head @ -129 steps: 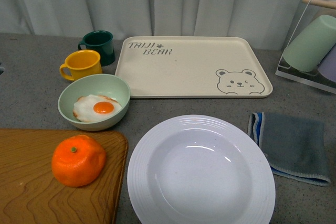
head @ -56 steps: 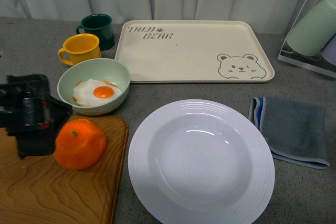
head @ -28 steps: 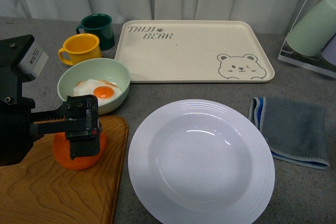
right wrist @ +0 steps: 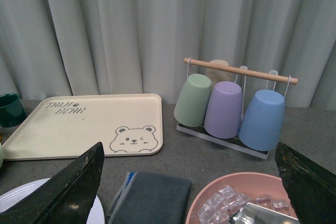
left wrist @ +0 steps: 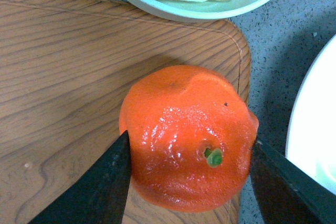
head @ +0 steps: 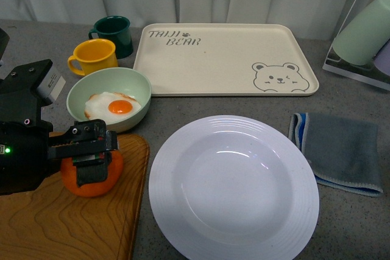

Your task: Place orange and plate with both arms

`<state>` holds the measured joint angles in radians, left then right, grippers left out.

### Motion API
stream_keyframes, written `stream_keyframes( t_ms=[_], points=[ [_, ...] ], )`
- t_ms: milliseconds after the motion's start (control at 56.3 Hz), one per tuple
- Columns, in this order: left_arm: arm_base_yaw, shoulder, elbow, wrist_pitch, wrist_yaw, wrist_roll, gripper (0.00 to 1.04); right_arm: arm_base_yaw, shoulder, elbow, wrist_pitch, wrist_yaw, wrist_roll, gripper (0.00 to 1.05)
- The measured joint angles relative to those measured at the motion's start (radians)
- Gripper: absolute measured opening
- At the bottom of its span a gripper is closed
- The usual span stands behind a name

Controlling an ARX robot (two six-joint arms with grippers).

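Observation:
The orange (head: 116, 170) rests on a wooden cutting board (head: 61, 229) at the front left. My left gripper (head: 91, 162) is shut on it, one black finger pressed against each side. In the left wrist view the orange (left wrist: 178, 124) fills the space between the fingers (left wrist: 105, 187), its green stem dot facing the camera. The plate (head: 167, 168), large, white and ridged at the rim, lies empty at the front centre, just right of the board. My right gripper (right wrist: 189, 148) is open in the air and holds nothing; it does not show in the front view.
Behind the board stand a pale green bowl (head: 139, 92) with a fried egg, a yellow mug (head: 94, 58) and a dark green mug (head: 114, 33). A cream bear tray (head: 225, 59) lies at the back, with a grey cloth (head: 341, 150) and a cup rack (head: 365, 35) to the right. A pink bowl of ice (right wrist: 236, 203) is below the right gripper.
The left arm came in from the left over the cutting board and its gripper closed round the orange. The orange and the plate stay where they were.

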<state>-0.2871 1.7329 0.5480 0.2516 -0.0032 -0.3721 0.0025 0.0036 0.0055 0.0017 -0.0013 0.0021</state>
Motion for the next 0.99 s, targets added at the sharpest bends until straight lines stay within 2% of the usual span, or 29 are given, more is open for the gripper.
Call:
stream_keyframes(
  t_ms=[71,213,355,621,994],
  points=[
    [-0.001,-0.011,0.000,-0.012,-0.002,0.000,0.53,0.000,0.000,0.000,0.000,0.000,0.000,0.95],
    [-0.034,-0.084,0.011,-0.050,-0.005,-0.005,0.49,0.000,0.000,0.000,0.000,0.000,0.000,0.95],
    [-0.147,-0.119,0.077,-0.060,-0.045,-0.011,0.48,0.000,0.000,0.000,0.000,0.000,0.000,0.95],
    [-0.350,0.035,0.189,-0.054,-0.074,-0.076,0.47,0.000,0.000,0.000,0.000,0.000,0.000,0.95],
    [-0.412,0.172,0.249,-0.040,-0.087,-0.101,0.47,0.000,0.000,0.000,0.000,0.000,0.000,0.95]
  ],
)
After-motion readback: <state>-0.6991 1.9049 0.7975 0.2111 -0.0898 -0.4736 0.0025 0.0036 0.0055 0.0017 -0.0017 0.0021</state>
